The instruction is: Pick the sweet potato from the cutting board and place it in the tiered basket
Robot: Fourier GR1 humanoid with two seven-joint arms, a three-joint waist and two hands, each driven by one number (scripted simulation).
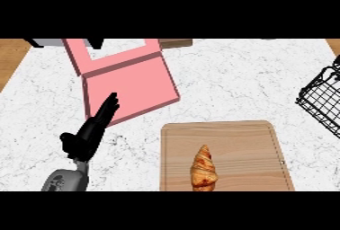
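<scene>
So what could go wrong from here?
The sweet potato lies at the board's near edge, partly cut off from view, so a grasp may be misjudged. No right hand shows, and the open left hand sits far from the basket. Only part of the basket shows at the right edge, so placement could catch its rim.

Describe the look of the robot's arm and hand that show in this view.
Only the left hand shows: matte black, with slim, tapering fingers and a stubby thumb. It sits on a rounded, glossy grey forearm with dark recesses. No cables or markings are visible.
</scene>
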